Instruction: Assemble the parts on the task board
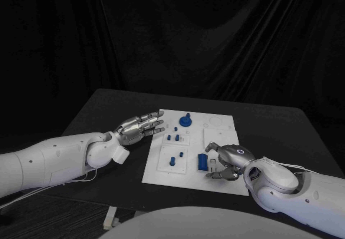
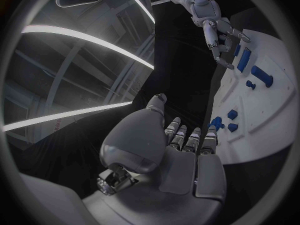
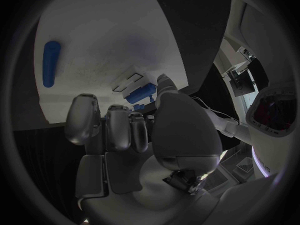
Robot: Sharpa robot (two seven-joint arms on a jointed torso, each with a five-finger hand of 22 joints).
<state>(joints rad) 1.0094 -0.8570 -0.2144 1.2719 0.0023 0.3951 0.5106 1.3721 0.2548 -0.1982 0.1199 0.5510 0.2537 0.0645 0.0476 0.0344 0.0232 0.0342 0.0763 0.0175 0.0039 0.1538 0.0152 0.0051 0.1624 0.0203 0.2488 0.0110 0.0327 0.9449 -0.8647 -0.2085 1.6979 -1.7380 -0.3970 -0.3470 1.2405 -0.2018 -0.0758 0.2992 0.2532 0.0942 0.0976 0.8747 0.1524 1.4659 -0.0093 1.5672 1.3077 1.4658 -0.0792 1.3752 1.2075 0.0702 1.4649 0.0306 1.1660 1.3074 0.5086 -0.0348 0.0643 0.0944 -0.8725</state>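
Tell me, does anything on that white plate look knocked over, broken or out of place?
Nothing stands out. The task board lies flat on the black table, and its small blue parts look tidy and undamaged. The left robot hand hovers open at the board's edge; the right robot hand is over a blue block near the front.

The left robot hand (image 1: 140, 127) hovers by the left edge of the task board (image 1: 223, 122), fingers straight, close together and empty. The right robot hand (image 1: 229, 160) is curled palm-down at the board's near right corner, fingertips (image 3: 164, 80) near a blue part (image 1: 203, 162).
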